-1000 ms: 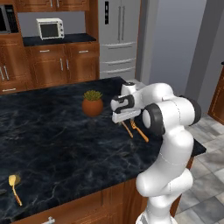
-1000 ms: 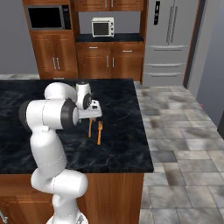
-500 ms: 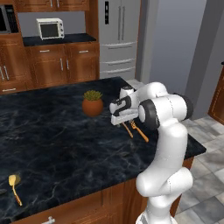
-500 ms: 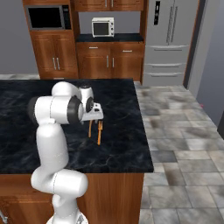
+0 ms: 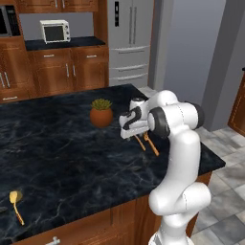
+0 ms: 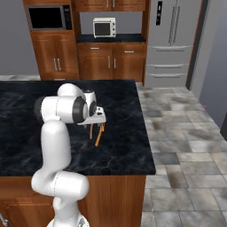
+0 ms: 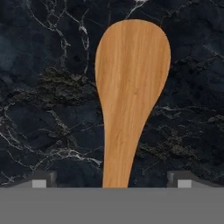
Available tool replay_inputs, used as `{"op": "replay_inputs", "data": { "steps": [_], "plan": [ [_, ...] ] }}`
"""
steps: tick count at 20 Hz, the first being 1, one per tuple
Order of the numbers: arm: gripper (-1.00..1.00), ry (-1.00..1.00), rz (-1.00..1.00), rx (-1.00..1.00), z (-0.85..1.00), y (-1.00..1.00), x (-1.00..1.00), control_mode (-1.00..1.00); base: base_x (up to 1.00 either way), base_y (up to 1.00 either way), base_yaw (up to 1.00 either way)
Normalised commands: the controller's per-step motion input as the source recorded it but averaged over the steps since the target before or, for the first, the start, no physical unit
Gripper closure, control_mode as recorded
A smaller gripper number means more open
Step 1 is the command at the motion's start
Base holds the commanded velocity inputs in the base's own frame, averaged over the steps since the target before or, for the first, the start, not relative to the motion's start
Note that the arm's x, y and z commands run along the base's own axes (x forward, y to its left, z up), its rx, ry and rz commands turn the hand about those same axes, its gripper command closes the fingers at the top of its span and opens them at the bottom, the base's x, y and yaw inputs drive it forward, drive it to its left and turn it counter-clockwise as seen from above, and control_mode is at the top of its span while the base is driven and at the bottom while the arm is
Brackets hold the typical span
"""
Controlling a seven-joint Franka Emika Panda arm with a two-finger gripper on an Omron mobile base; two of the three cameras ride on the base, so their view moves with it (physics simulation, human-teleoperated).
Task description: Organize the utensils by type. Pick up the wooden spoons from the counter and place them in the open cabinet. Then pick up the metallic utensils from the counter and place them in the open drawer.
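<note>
Hand view: wooden spoon (image 7: 131, 87) flat on counter (image 7: 43, 109), bowl toward frame top.

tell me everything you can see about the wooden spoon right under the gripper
The wooden spoon is pale golden-brown with visible grain, one piece: a broad oval head narrowing smoothly into a straight handle. It lies flat on the black marbled counter, near the island's edge beside another orange-brown utensil. In the hand view its handle runs between the two fingertips, which stand wide apart and clear of it. The open gripper is down at the counter.
</note>
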Motion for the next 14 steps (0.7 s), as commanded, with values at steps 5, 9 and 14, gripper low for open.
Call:
{"op": "replay_inputs", "data": {
  "steps": [5,9,14],
  "plan": [
    [-1.0,0.0,0.0,0.0,-0.21,0.0,0.12,-1.0,0.0,0.0,0.0],
    [1.0,0.0,0.0,0.0,-0.25,0.0,0.0,-1.0,0.0,0.0,0.0],
    [1.0,0.0,0.0,0.0,-0.16,0.0,0.0,-1.0,0.0,0.0,0.0]
  ]
}}
